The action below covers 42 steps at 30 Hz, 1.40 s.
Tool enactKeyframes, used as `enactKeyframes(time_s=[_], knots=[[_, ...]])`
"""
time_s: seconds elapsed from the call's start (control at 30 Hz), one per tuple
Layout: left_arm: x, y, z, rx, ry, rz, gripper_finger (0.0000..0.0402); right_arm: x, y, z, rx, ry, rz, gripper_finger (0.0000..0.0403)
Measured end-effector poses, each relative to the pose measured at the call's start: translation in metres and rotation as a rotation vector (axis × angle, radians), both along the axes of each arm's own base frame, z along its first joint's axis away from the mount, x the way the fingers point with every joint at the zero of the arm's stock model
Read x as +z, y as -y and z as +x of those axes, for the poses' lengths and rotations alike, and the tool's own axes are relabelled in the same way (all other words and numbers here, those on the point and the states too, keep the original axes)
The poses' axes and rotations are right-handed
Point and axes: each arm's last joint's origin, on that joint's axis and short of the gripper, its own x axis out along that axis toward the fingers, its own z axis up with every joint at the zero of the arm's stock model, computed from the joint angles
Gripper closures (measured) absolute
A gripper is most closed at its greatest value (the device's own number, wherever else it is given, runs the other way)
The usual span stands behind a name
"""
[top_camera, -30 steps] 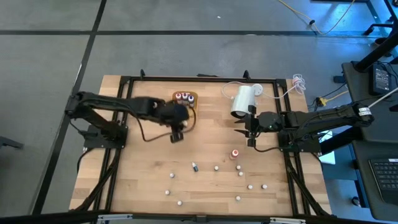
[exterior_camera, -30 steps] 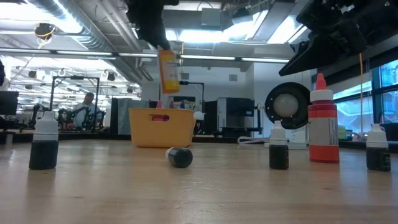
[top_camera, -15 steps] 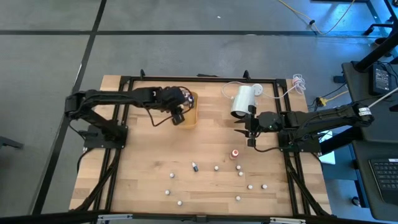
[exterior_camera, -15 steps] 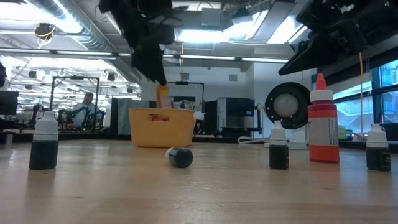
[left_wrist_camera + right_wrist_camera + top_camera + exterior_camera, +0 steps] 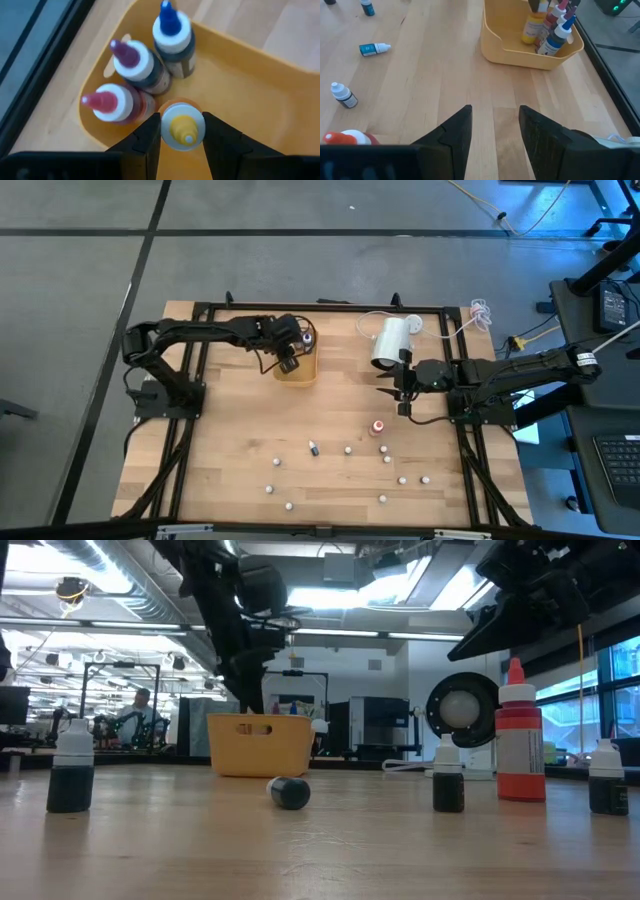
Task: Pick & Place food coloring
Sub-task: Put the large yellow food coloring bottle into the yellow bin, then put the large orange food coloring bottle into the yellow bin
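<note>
My left gripper point(image 5: 288, 363) reaches down into the orange tray point(image 5: 300, 372) near the table's far edge and is shut on a yellow-tipped food coloring bottle point(image 5: 183, 129). Three more bottles, tipped blue point(image 5: 172, 31), purple point(image 5: 134, 61) and red point(image 5: 107, 102), stand in the tray beside it. A red bottle point(image 5: 377, 426), a blue one lying on its side point(image 5: 313, 448) and several tiny white-capped ones point(image 5: 348, 449) sit on the table's near half. My right gripper point(image 5: 403, 387) hovers open on the right, above the red bottle point(image 5: 518, 740). My left gripper pinches the yellow bottle between its two fingers point(image 5: 150, 142) at the white collar point(image 5: 170, 135) below the yellow tip. It comes from above, pointing down. The bottle is upright inside the tray point(image 5: 240, 75), close against the red and purple ones; whether its base rests on the floor is hidden.
A large white cylinder point(image 5: 390, 342) lies at the far right with a white cable point(image 5: 470, 320) behind it. Black frame rails point(image 5: 190, 400) run along the table's sides. Bare wood lies between the tray and the scattered bottles point(image 5: 72, 772).
My left gripper has carried the yellow bottle from above the table's middle toward the far edge and lowered it into the orange tray, still shut on it. The bottle, high in the low view a second ago, is now down behind the tray wall.
</note>
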Motion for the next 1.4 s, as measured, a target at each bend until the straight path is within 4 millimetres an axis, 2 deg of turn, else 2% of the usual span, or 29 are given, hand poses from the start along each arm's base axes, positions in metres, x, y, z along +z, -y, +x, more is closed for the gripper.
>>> enactKeyframes(time_s=[0.27, 0.63, 0.87, 0.97, 1.1, 1.23, 1.4], knots=[[-0.006, -0.009, 0.0, 0.028, -0.011, 0.001, 0.0283, 0.0, 0.0, 0.0, 0.0, -0.001, 0.0, 0.0237], [-0.005, -0.014, 0.0, 0.047, 0.009, 0.018, 0.0251, 0.0, 0.0, 0.0, 0.0, -0.001, 0.0, 0.0237], [-0.004, -0.014, 0.0, 0.038, 0.0, 0.024, 0.0253, 0.0, 0.0, 0.0, 0.0, -0.001, 0.0, 0.0237], [0.007, -0.014, 0.001, 0.019, 0.02, 0.043, 0.0254, 0.0, 0.0, 0.0, 0.0, -0.001, 0.0, 0.0237], [0.035, -0.011, -0.003, -0.02, 0.134, 0.046, 0.0252, 0.0, 0.0, 0.0, -0.003, 0.003, 0.006, 0.0237], [0.06, 0.001, -0.019, -0.049, 0.258, 0.023, 0.0249, 0.0, 0.0, 0.0, -0.003, 0.005, 0.007, 0.0237], [0.063, 0.031, -0.043, -0.111, 0.52, 0.098, 0.0253, 0.002, 0.0, 0.001, -0.01, 0.026, 0.036, 0.0237]])
